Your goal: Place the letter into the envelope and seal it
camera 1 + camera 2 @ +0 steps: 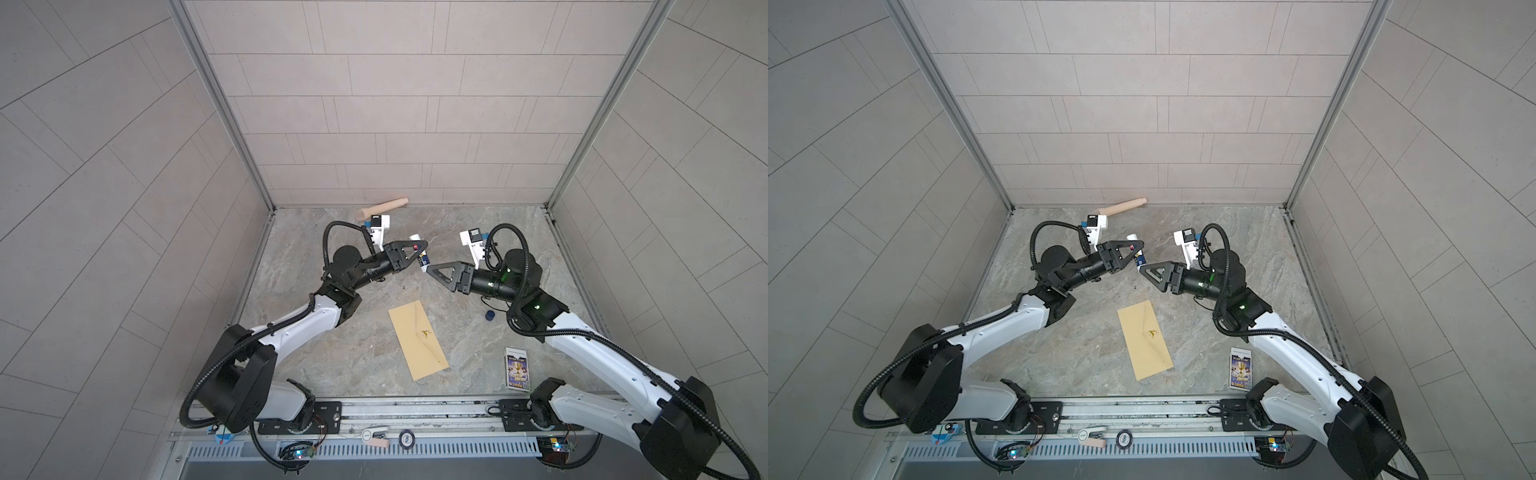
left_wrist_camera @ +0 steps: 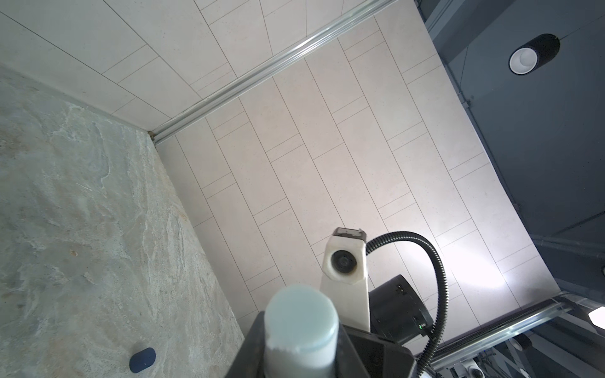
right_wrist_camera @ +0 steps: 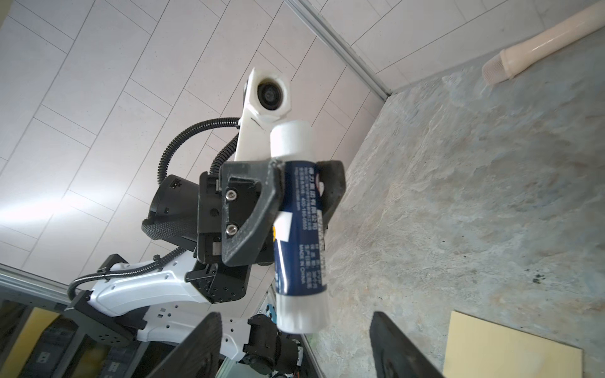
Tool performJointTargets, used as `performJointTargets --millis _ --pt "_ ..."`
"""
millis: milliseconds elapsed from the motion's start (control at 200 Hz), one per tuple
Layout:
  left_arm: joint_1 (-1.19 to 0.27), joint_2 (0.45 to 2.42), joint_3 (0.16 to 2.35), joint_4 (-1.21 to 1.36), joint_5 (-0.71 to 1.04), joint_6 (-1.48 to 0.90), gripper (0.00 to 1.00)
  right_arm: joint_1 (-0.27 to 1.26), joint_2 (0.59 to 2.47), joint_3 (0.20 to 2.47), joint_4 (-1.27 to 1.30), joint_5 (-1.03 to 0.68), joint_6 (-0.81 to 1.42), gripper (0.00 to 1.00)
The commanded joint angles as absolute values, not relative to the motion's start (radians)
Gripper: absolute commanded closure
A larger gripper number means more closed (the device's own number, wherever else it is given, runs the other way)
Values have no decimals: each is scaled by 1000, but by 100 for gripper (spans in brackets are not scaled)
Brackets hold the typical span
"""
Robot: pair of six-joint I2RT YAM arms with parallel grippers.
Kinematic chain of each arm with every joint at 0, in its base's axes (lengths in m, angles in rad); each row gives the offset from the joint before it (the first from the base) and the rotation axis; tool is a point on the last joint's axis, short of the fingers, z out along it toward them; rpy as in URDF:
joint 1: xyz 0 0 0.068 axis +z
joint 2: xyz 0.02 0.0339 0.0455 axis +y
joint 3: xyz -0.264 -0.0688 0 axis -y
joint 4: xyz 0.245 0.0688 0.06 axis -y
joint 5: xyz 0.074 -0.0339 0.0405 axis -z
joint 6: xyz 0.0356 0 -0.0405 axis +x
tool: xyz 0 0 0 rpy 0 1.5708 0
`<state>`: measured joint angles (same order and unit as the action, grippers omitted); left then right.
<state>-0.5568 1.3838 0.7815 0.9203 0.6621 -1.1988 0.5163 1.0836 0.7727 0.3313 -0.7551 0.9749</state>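
Shows grey marbled surface (image 1: 332, 332) w/ pale tiled walls (image 1: 374, 104). Finds envelope (image 1: 417, 340) flat on it. Beyond envelope, raised: pinches glue stick (image 3: 299, 229) w/ L tool (image 1: 422, 252), holds R tool (image 1: 428, 269) spread at stick's white end.

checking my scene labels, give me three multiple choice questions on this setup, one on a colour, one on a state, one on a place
1. What colour is the envelope?
A. white
B. yellow-tan
C. blue

2. The left hand grips the glue stick. How is the right hand?
A. open, holding nothing
B. shut on the envelope
C. shut on the glue stick

3. Where does the small dark blue cap lie?
A. on the envelope
B. in the right hand
C. on the table, near the right arm

Answers:
1 B: it shows yellow-tan in both top views.
2 A: the right wrist view shows its fingers wide apart, touching nothing.
3 C: it sits on bare stone close to that arm.
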Motion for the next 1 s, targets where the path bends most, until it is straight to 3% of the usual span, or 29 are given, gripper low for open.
performJointTargets --millis 0,120,275,410,490,570,665,726,831,941,996 --pt "-555 1367 784 1027 687 -1238 100 514 1122 773 497 -815 1051 33" --pt "-560 1370 785 1051 681 -1256 100 513 1178 786 586 -818 1082 48" --pt "-560 1347 776 1026 666 -1242 100 522 1208 799 639 -842 1097 77" --pt "-561 1340 777 997 653 -1223 100 546 1175 848 484 -828 992 96" --pt "-562 1331 781 953 639 -1202 100 583 1144 919 253 -780 825 100" --pt "-561 1299 792 831 606 -1139 100 656 1117 1065 -223 -519 545 100" --pt "-563 1260 807 692 562 -1059 100 812 1119 1182 -465 -32 345 100" --pt "-563 1261 798 724 557 -1067 100 929 1138 1231 -533 298 274 100" --pt "-566 1301 785 827 567 -1123 100 1113 1216 1329 -550 685 169 100" --pt "-571 1314 775 867 562 -1143 100 1274 1356 1438 -529 1017 89 100" --pt "-569 1304 774 857 561 -1129 100 1316 1432 1508 -568 1096 90 100"
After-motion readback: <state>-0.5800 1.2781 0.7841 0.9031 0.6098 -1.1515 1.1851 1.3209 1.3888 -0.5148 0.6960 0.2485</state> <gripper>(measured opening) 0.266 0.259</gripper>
